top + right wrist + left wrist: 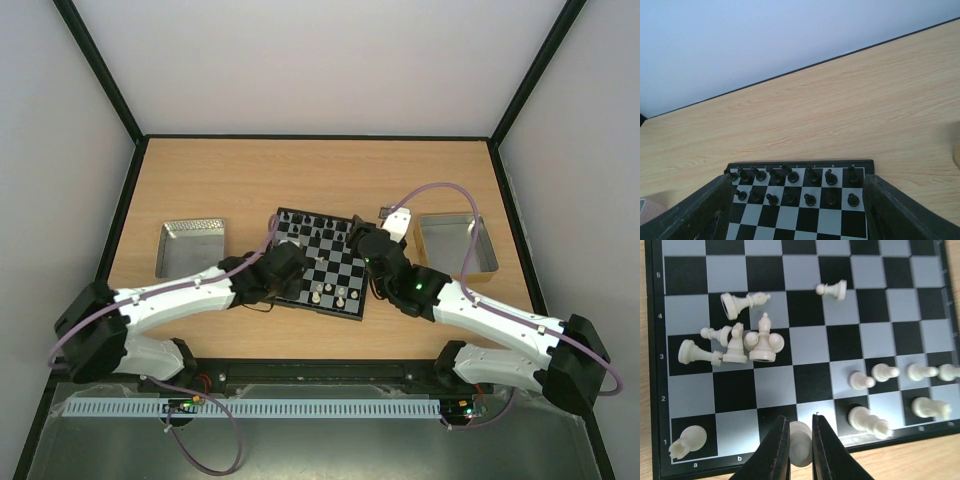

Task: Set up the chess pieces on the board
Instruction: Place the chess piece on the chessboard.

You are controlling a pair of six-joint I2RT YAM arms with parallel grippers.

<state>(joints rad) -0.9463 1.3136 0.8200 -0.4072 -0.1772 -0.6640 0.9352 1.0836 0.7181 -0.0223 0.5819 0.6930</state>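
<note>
**L gripper** (800, 439): fingers clamped on one cream-white piece (800, 452), kind unclear (rounded top only). Low over the board (810, 382) at its near rank, approx. c/d file. Judged reason: a back-rank piece going to its home square, gripped by the body so the base can meet the square flat.

**White set, outward from grip:**
- corner piece (687, 441) on a1
- two pieces on the near rank, right side, plus a pawn row (885, 372) on rank 2, e–h, likely sorted
- loose heap (747, 342) on ranks 3–4, a–c files, some standing, some lying, pieces touching, unsorted
- one stray piece (832, 289) lying nr mid-board

**R gripper** (797, 200): fingers wide apart, nothing between. Hangs over the board's far half.

**Black set** (790, 177): two rows upright along the far edge, looks near complete.

**View notes:** L wrist cam alone shows the grip & white detail. R wrist cam alone shows black ranks clearly. Top cam alone shows both arms meeting over the board, and metal trays to its left (190, 245) & right (455, 243) on the wood table (300, 170). Both trays look empty.
</note>
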